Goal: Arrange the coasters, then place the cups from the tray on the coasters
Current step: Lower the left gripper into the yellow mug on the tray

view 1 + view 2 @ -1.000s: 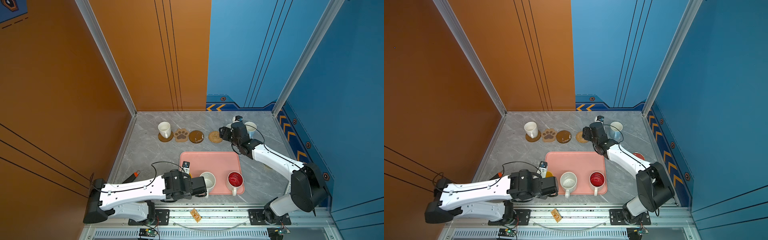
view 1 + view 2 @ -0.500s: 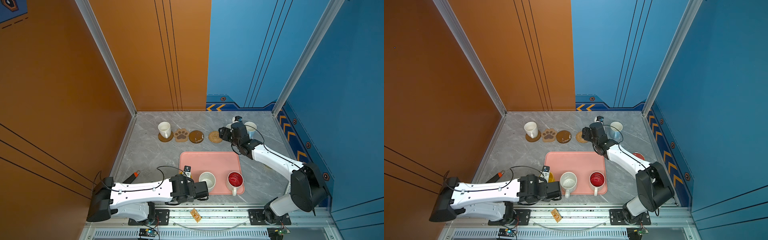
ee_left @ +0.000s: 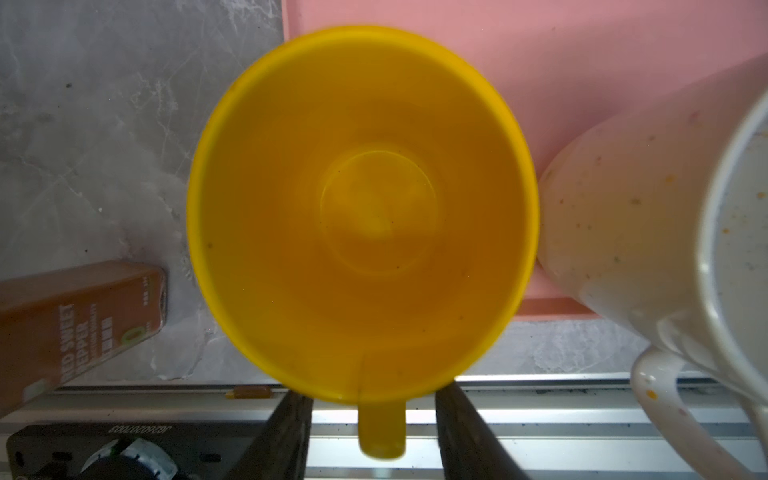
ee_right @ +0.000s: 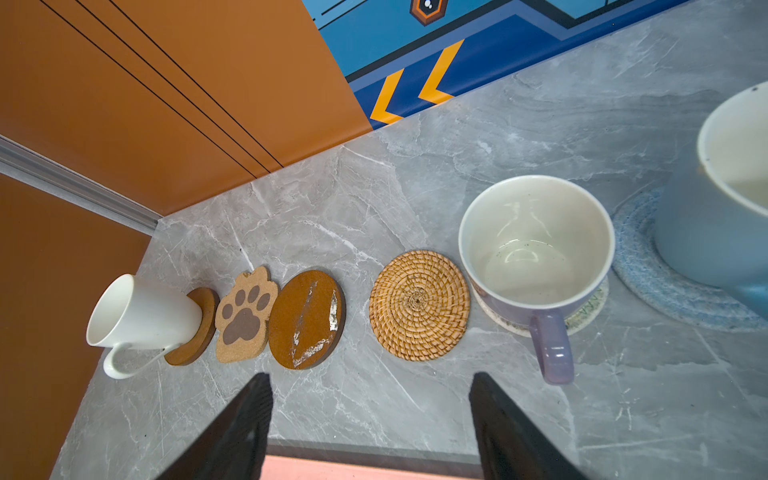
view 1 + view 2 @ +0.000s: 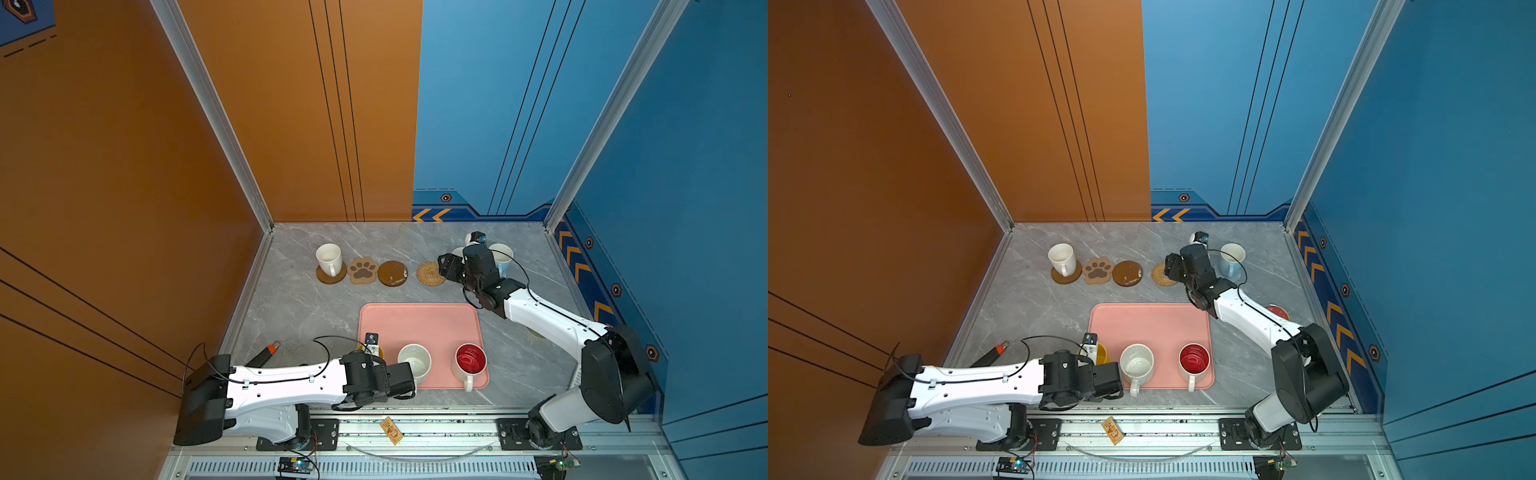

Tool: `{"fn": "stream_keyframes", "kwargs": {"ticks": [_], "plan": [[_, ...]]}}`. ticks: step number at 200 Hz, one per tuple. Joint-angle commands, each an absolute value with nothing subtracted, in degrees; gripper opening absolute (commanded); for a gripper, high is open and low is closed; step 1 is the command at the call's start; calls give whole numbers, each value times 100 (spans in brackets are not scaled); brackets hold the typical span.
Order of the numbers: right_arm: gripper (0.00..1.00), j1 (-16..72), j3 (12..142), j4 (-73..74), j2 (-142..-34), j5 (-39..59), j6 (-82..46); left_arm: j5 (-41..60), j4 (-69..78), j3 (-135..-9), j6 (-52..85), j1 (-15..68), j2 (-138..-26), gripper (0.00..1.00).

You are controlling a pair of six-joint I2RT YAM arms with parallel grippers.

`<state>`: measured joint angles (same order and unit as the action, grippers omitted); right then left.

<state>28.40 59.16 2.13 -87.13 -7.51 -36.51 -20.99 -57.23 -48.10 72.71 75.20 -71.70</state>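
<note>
Left gripper (image 3: 374, 392) straddles the handle of the yellow mug (image 3: 361, 208) at the near-left corner of the tray (image 5: 419, 324). Its fingers are open with gaps on both sides, so no grip yet. I'm going for the handle since it's narrow. Right gripper (image 4: 370, 386) is open and empty by the bare rattan coaster (image 4: 419, 305), I guess the next target.

The left arm (image 5: 282, 384) lies low and nearly level, stretched from its base at the near left toward the middle, wrist bent steeply down. The left gripper (image 3: 374, 392) has its two dark fingers (image 3: 286, 432) standing apart, partly open. The right arm (image 5: 548, 320) reaches from the near right to the far side, elbow raised, wrist tipped downward. The right gripper (image 4: 370, 377) is spread wide and grips nothing.
</note>
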Motion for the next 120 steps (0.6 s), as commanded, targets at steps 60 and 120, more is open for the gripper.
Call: {"fn": "stream_keyframes", "kwargs": {"ticks": [60,120], "plan": [[74,2795,5880,281,-8921,-666,-3749,-2099,-5473,-4489,7316,7252,-7181,43],[74,2795,5912,329,-9000,-576,-3776,-2031,-5308,-4394,7242,7140,-7216,39]]}}
